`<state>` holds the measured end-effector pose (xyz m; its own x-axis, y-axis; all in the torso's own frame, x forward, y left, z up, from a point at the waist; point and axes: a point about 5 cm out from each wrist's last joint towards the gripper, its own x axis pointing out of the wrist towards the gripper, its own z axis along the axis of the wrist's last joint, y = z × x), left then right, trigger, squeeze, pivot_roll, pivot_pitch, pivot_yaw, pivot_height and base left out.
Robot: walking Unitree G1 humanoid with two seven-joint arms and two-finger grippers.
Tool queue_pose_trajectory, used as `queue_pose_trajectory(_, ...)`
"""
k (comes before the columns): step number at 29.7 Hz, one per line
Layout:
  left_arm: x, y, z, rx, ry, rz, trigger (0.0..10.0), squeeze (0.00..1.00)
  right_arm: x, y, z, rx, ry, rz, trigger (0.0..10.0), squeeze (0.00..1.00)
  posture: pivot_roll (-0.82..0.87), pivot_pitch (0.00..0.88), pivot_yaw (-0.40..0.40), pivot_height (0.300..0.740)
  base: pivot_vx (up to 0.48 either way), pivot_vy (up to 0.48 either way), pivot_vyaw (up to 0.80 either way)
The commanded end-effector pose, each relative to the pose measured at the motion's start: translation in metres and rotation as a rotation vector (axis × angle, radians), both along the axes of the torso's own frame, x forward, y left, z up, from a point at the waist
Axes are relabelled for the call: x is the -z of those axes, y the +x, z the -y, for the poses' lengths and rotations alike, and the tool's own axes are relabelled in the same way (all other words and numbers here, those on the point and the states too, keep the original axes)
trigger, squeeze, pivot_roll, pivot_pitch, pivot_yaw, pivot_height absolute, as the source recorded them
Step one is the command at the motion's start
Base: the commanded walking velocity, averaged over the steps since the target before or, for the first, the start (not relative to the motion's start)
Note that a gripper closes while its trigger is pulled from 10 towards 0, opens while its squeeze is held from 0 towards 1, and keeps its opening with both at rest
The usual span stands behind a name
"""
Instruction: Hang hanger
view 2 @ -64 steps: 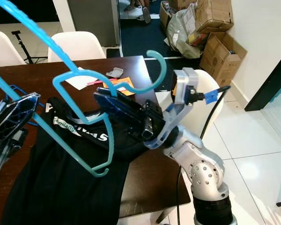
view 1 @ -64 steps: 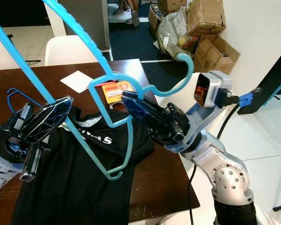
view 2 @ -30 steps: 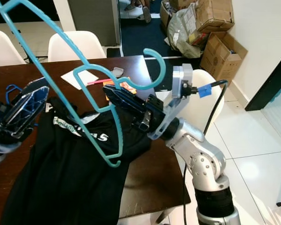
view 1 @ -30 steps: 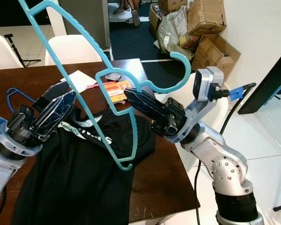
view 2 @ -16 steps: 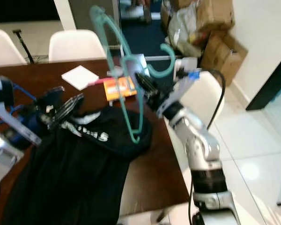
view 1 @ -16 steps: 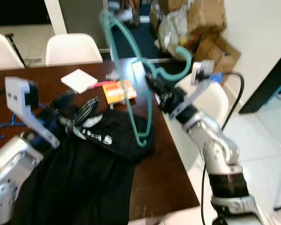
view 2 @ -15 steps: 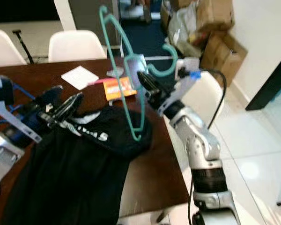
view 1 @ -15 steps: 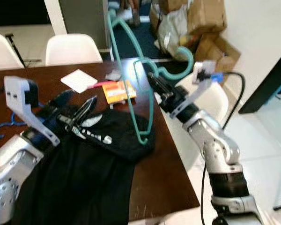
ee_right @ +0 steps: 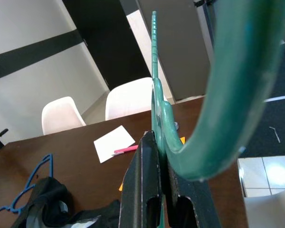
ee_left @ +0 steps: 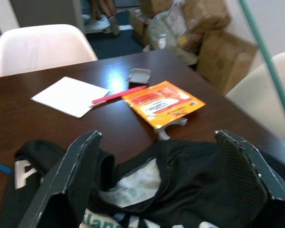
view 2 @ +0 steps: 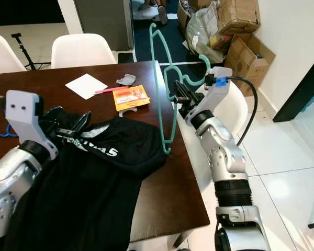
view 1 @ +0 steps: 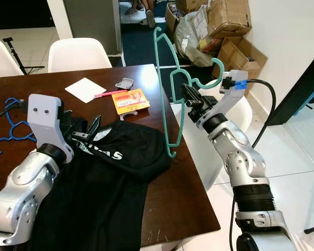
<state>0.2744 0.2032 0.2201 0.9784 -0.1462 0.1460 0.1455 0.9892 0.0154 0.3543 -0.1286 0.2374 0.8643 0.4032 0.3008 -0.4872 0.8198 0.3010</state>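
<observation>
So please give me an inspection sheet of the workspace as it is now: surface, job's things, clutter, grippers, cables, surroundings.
Surface: dark wooden table, partly covered by cloth.
Job's things: teal hanger held upright in the air over the table's right edge; black T-shirt lying flat on the table.
Clutter: white paper, pink pen, orange packet, small grey piece, blue hanger at the left edge.
Grippers: right gripper shut on the teal hanger near its hook; left gripper open, fingers over the shirt's collar.
Cables: black cable with blue plug at the right wrist.
Surroundings: white chairs, cardboard boxes, tiled floor.
</observation>
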Motion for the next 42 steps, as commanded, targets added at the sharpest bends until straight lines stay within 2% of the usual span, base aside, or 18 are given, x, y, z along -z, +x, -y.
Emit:
queue_pose_trajectory(1, 0.005, 0.002, 0.006, -0.007, 0.000, -0.006, 10.0, 0.00, 0.003, 0.002, -0.001, 0.026, -0.012, 0.000, 10.0, 0.00, 0.05, 0.120, -0.006, 0.740, -0.480, 0.000, 0.00)
queue_pose_trajectory(7, 0.012, 0.010, 0.018, -0.013, -0.027, -0.010, 10.0, 0.00, 0.010, 0.000, -0.009, 0.040, -0.079, 0.003, 10.0, 0.00, 0.04, 0.129, 0.002, 0.740, -0.480, 0.000, 0.00)
queue_pose_trajectory(11, 0.012, 0.011, 0.020, -0.010, -0.030, -0.008, 10.0, 0.00, 0.011, -0.001, -0.010, 0.040, -0.086, 0.004, 10.0, 0.00, 0.03, 0.130, 0.005, 0.740, -0.480, 0.000, 0.00)
queue_pose_trajectory(15, 0.011, 0.012, 0.018, -0.020, -0.019, 0.014, 10.0, 0.00, 0.013, -0.004, -0.011, 0.024, -0.109, 0.020, 10.0, 0.00, 0.03, 0.130, 0.007, 0.740, 0.000, 0.000, 0.40)
queue_pose_trajectory(21, 0.013, 0.014, 0.005, -0.097, -0.014, 0.026, 10.0, 0.00, 0.015, -0.005, -0.013, 0.026, -0.109, 0.026, 10.0, 0.00, 0.03, 0.126, 0.008, 0.740, 0.000, 0.000, 0.80)
queue_pose_trajectory(24, 0.013, 0.014, -0.005, -0.134, -0.006, 0.018, 10.0, 0.00, 0.014, -0.002, -0.012, 0.057, -0.094, 0.011, 10.0, 0.00, 0.04, 0.125, 0.006, 0.740, 0.000, 0.000, 0.00)
queue_pose_trajectory(28, 0.013, 0.014, -0.007, -0.140, -0.004, 0.020, 10.0, 0.00, 0.014, -0.002, -0.012, 0.060, -0.099, 0.007, 10.0, 0.00, 0.04, 0.125, 0.006, 0.740, 0.000, 0.141, 0.00)
queue_pose_trajectory(32, 0.007, 0.015, -0.026, -0.201, 0.029, 0.039, 10.0, 0.00, 0.014, 0.000, -0.011, 0.064, -0.094, 0.004, 10.0, 0.00, 0.04, 0.123, 0.003, 0.740, 0.000, 0.311, 0.00)
queue_pose_trajectory(42, 0.005, 0.016, -0.029, -0.207, 0.032, 0.055, 10.0, 0.00, 0.014, 0.000, -0.011, 0.065, -0.093, 0.011, 10.0, 0.00, 0.04, 0.124, 0.004, 0.740, 0.000, 0.339, 0.00)
